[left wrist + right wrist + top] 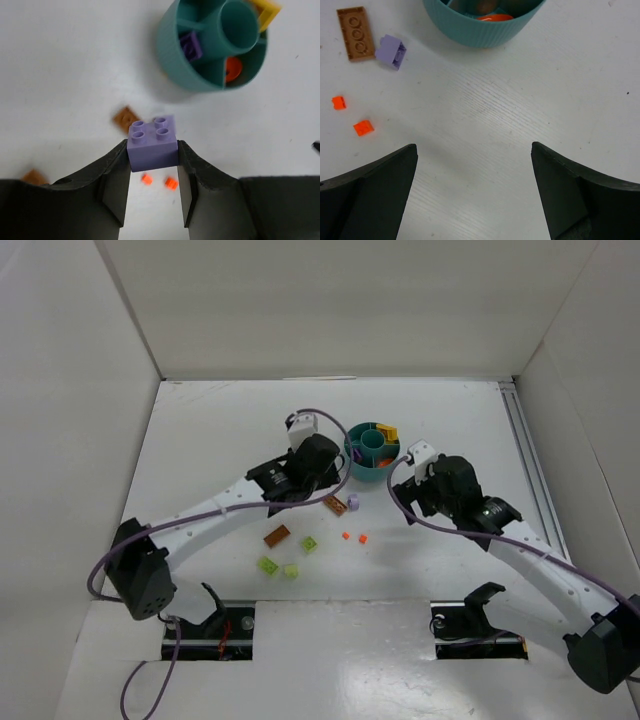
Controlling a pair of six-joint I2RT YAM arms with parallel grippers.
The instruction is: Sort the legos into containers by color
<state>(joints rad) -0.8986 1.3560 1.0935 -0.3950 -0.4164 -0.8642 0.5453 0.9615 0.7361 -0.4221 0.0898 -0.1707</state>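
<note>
Noted lilac brick (151, 145) clamped, studs up, at tips of left gripper (152, 160), with teal dish (172, 60) ahead and slightly right. Noted right gripper (473, 146) spread wide, holding nothing, same dish just ahead.
</note>
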